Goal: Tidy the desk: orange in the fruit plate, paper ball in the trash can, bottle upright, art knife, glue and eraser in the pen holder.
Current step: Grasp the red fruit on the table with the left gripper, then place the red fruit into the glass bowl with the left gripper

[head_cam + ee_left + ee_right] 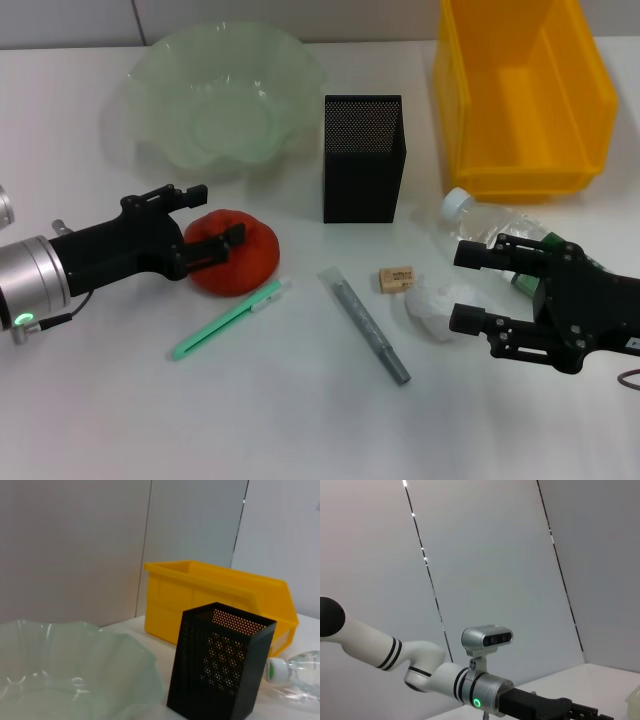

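Left gripper (212,218) sits at the orange (240,253), released, with one finger over the fruit's far top edge and the other lying across its near-left face; the jaws stand apart and whether either pad presses the skin cannot be told. The orange rests on the table near-left of the pen holder (363,158) and just near the fruit plate (228,98), which lies straight beyond it. A green pen-like tool (228,320) lies just near the orange, its tip almost under the fruit.

To do this step well, I judge the fingers should straddle the widest part of the squat fruit before they close, since a hold high on the rounded top may squeeze it out. The lift needs to clear the plate's wavy rim, and the release should come low over the middle of the bowl so the fruit does not roll.

Right gripper (472,288) hovers released on the right, just beside the paper ball (432,309), with the lying bottle (492,226) behind it and the trash can (522,95) farther back. The eraser (396,278) sits left of the paper ball, by a grey stick (365,326).
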You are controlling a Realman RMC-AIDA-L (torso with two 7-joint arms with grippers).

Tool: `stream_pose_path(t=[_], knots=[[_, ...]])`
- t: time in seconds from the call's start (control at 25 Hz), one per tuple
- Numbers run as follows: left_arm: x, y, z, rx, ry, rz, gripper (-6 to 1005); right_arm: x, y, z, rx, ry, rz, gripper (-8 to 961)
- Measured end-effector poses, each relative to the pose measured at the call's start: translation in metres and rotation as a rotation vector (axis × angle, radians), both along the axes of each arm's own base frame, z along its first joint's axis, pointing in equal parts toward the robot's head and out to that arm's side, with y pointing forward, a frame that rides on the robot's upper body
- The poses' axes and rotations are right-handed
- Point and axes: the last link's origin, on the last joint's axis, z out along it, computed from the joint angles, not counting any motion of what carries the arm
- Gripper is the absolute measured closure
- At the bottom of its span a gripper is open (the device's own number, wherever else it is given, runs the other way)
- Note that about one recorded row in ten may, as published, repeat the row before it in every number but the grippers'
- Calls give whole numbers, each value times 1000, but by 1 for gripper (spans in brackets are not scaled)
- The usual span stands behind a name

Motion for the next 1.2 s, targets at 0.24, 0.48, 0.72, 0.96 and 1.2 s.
stream_pose_path(t=[0.24,0.48,0.72,0.96,1.2], knots=[[-1,-3,-7,-4,5,-1,224,1,1,-1,3,-6,-6,280],[-1,-4,-13,-18,12,3,230,1,1,-2,-3,0,-12,283],[-6,2,-7,49,-28,73,324,0,1,-3,-4,0,-15,285],[-8,0,-4,75,-48,84,501,1,2,-5,-7,-4,-22,287],[-8,-1,-5,68,-47,79,629,1,2,-5,-8,-5,-20,290]])
